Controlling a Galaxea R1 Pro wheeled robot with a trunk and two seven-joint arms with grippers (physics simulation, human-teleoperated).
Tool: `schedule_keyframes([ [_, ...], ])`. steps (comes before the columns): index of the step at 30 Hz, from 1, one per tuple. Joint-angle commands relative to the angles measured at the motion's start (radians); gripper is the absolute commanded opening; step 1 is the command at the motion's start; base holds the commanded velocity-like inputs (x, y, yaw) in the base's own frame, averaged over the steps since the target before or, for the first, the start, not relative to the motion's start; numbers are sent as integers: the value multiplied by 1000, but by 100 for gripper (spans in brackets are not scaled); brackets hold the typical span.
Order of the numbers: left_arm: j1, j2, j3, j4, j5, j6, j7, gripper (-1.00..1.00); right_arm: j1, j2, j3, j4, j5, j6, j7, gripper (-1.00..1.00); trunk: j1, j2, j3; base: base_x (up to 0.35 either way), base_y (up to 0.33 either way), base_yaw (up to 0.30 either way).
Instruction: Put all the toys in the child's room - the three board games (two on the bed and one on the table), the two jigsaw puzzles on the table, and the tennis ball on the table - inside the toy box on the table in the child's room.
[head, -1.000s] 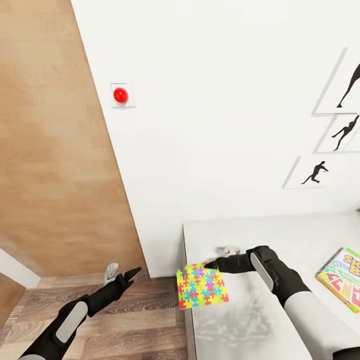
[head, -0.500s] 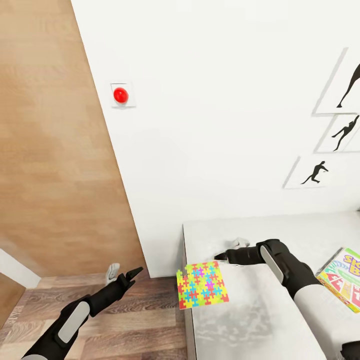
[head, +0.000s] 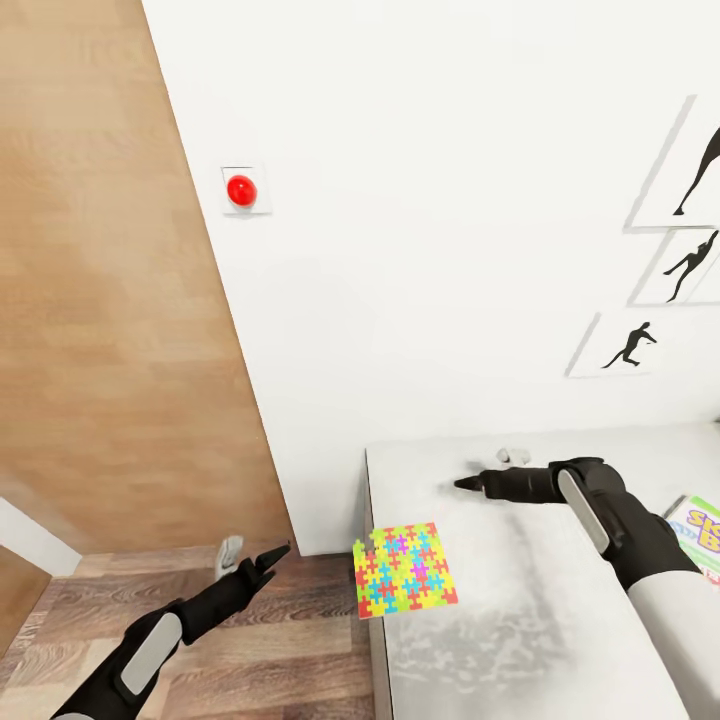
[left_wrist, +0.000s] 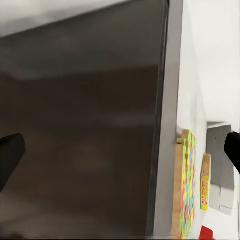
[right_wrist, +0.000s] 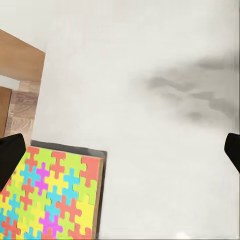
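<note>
One jigsaw puzzle (head: 405, 569) lay at the counter (head: 520, 620) corner, overhanging its edge; the right hand (head: 470, 484), released and empty, had withdrawn from it, so the grasp looked abandoned.

A jigsaw puzzle (head: 405, 568) of interlocking yellow, pink, blue, green and orange pieces lies on a pale grey-white table (head: 520, 620), a green Skip-Bo box (head: 700, 530) at 3 o'clock, against a white wall (head: 430, 250) with a red button (head: 241, 189) and black silhouette pictures (head: 690, 260), above a brown wood-plank floor (head: 300, 640).
</note>
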Motion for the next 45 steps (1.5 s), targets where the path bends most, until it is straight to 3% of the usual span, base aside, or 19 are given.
schedule_keyframes([
  [1, -1, 1, -3, 0, 11, 8, 0, 100, -1, -1, 1, -2, 2, 3, 4, 100, 0, -1, -2, 0, 0, 0],
  [16, -2, 1, -4, 107, -12, -44, -172, 100, 86, -55, -23, -264, -2, 91, 4, 100, 0, -1, -2, 0, 0, 0],
  [30, -4, -1, -4, 130, -34, -64, -209, 100, 108, -64, -55, -338, -3, 122, 4, 100, 0, -1, -2, 0, 0, 0],
  [45, -11, -26, -2, 134, -63, -68, -214, 100, 112, -65, -61, -353, -3, 122, 4, 100, 0, -1, -2, 0, 0, -84],
])
